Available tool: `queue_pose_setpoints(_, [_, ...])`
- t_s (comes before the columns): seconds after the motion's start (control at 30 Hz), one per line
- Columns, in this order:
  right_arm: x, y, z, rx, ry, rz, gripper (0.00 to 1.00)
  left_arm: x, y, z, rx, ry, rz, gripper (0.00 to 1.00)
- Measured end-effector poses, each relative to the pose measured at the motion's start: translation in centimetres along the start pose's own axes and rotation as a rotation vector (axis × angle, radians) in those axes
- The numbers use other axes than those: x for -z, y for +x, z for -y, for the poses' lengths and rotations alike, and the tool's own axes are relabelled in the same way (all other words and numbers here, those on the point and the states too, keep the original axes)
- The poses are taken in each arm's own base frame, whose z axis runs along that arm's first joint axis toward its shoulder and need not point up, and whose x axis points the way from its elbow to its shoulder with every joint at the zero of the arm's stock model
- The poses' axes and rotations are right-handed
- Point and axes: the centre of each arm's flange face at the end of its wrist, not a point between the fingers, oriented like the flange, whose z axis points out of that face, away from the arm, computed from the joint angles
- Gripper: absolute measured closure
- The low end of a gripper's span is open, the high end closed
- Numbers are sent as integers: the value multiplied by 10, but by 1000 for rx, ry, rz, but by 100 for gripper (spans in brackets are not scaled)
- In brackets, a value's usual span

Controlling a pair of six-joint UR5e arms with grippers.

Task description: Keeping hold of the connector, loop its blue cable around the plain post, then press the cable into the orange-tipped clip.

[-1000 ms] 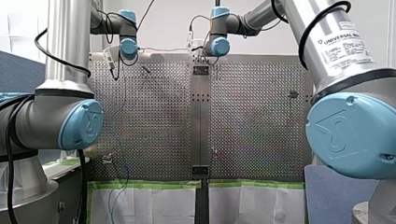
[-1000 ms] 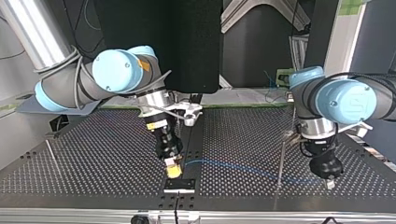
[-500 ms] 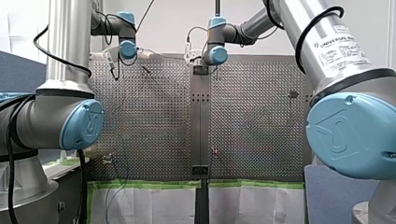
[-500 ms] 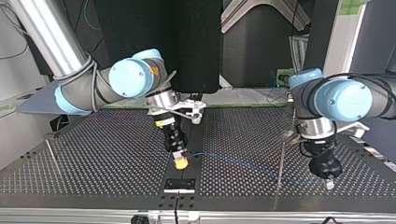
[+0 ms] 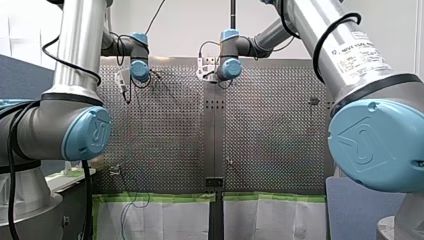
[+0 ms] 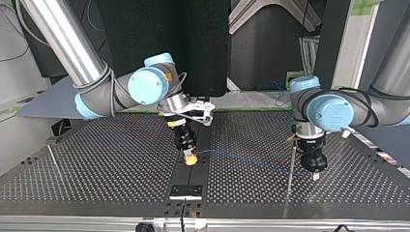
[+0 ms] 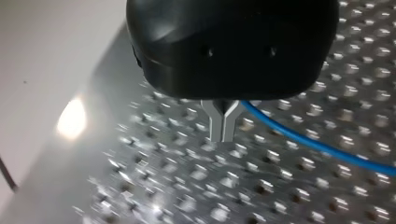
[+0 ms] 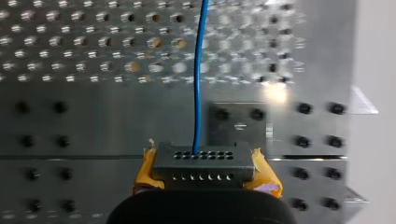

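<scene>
In the right wrist view my right gripper [image 8: 203, 184] is shut with its yellow pads on a grey connector [image 8: 203, 164]. The blue cable [image 8: 198, 70] runs straight ahead from it. In the top view this gripper [image 6: 190, 159] hangs over the table's centre strip. The cable [image 6: 251, 161] stretches to the view's right, past a thin plain post [image 6: 290, 164], to my left gripper [image 6: 314, 175]. In the left wrist view the metal fingers [image 7: 223, 128] are together, and the cable [image 7: 317, 144] leaves from their fork. I see no orange-tipped clip clearly.
A black plate [image 6: 185, 191] sits on the centre strip near the top view's front edge. A second thin rod [image 6: 54, 162] stands at that view's far left. Green tape [image 5: 160, 197] and white sheets line the table's edge in the front view.
My right gripper carried the connector down over the centre strip. My left gripper moved toward the top view's left and away from the front edge, closer to the post.
</scene>
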Motion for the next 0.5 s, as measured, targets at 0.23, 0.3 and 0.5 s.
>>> queue_pose_setpoints(0.23, [-2, -25, 3, 20, -19, 51, 100, 2, 16, -10, 12, -29, -21, 100])
queue_pose_setpoints(0.3, [-2, -29, 3, 23, -21, 55, 100, 3, 17, -9, 13, -26, -24, 100])
queue_pose_setpoints(0.5, [-1, -42, 7, 26, -20, 61, 100, 3, 20, -3, 29, 18, -32, 62])
